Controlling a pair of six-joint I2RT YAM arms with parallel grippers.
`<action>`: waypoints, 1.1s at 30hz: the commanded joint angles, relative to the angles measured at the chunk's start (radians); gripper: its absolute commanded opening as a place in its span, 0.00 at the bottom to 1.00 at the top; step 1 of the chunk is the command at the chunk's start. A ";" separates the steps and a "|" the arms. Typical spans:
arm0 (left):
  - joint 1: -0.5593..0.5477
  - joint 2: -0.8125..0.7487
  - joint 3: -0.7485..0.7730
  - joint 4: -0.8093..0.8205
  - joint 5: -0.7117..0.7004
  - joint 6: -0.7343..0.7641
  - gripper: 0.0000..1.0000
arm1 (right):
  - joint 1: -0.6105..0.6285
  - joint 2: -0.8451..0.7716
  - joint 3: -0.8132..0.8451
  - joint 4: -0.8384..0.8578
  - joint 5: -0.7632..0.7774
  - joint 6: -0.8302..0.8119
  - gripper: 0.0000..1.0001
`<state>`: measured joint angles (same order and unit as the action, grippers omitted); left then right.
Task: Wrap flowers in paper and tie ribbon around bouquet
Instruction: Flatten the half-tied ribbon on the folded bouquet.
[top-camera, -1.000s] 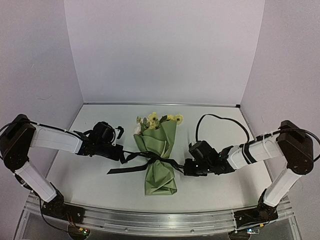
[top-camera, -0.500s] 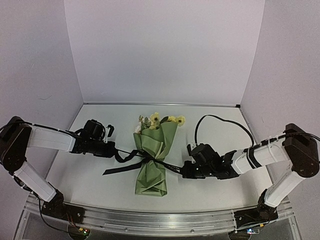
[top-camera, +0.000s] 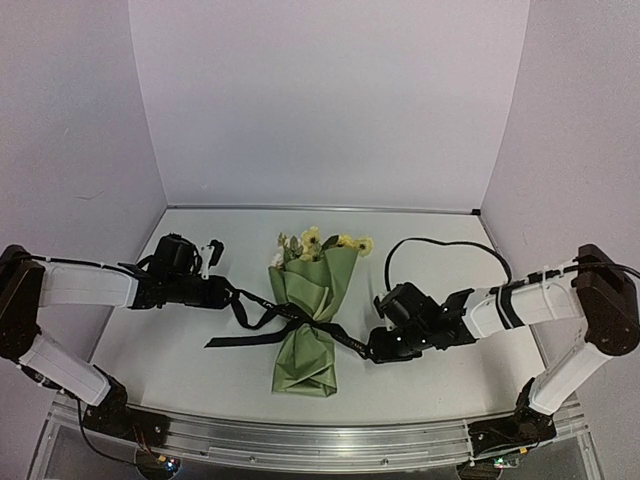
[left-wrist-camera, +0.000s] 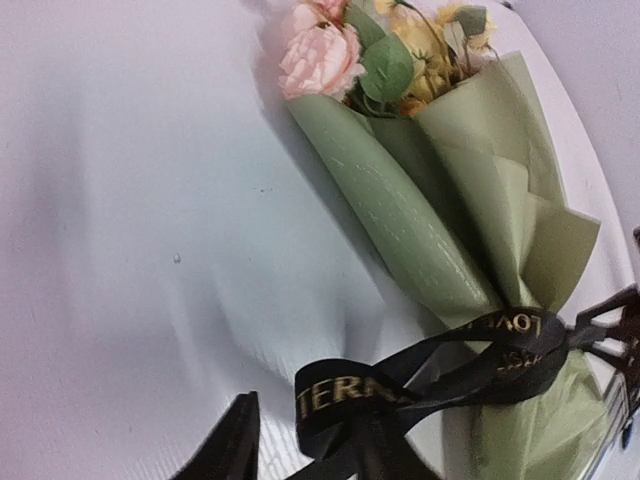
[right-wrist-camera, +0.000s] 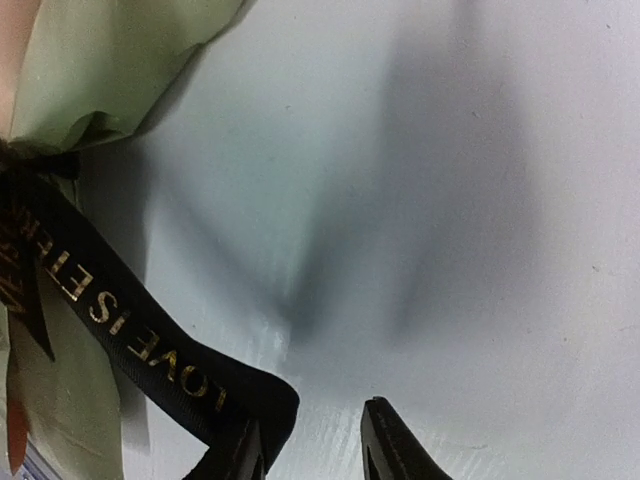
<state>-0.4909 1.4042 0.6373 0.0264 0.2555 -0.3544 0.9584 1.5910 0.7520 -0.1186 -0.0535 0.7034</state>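
Black ribbon (top-camera: 250, 340), left end effector (top-camera: 224, 292) to right end effector (top-camera: 371, 351), seemingly touching both

A robotics lab is indicated: a white counter (top-camera: 420, 385) is enclosed by plain pale panels (top-camera: 330, 100), and a left arm (top-camera: 85, 285) and right arm (top-camera: 515, 303) are bolted to an aluminium rail (top-camera: 320, 442) along it.

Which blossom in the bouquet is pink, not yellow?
The pink blossom at the bunch's left edge, right above the paper; the yellow blossoms sit to its right.
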 joint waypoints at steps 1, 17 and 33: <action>-0.006 -0.078 0.023 -0.008 -0.110 -0.002 0.47 | -0.004 -0.090 0.056 -0.171 -0.021 -0.088 0.45; -0.166 -0.043 0.248 -0.124 -0.139 0.066 0.66 | -0.058 -0.070 0.299 -0.331 -0.259 -0.360 0.71; -0.382 0.261 0.426 -0.012 0.040 0.151 0.50 | -0.110 0.162 0.429 -0.241 -0.425 -0.267 0.53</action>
<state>-0.8663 1.6157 0.9709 -0.0415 0.2461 -0.2465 0.8459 1.7159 1.1428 -0.3991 -0.4581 0.4123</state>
